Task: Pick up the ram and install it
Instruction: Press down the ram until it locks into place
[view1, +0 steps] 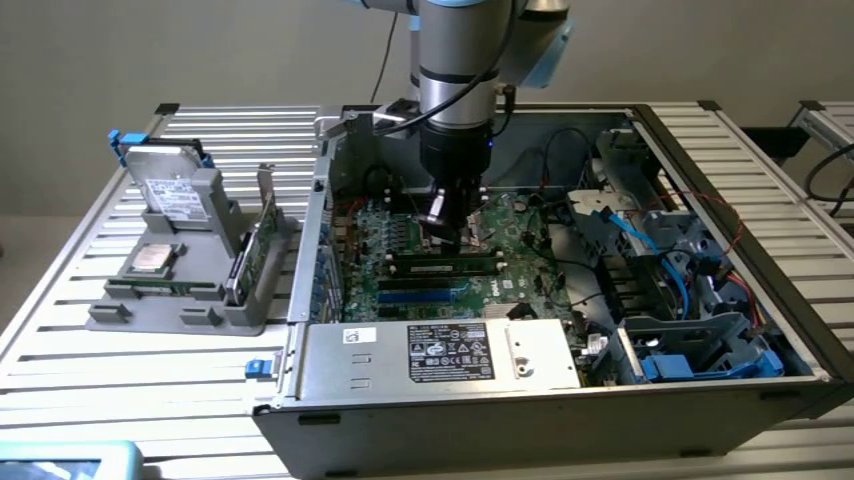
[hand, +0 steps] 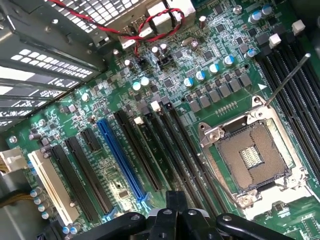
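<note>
The desk is a slatted metal surface carrying an open computer case, which I take as my landmark. Inside the case, the green motherboard lies flat on its floor. A silver power-supply box with a label sits along the case's near wall. Blue and black cables fill the case's side toward the exterior view's right. Outside the case, toward the exterior view's left, a grey holder stands on the desk with parts upright in it.

On the motherboard, the open processor socket shows its bare contact field, with its thin lever raised. Beside the socket run long black slots.

The ram lies seated in a slot near the middle of the case, level with the board.

My end effector stands directly above the ram, just off it, its fingers pressed together and holding nothing.
</note>
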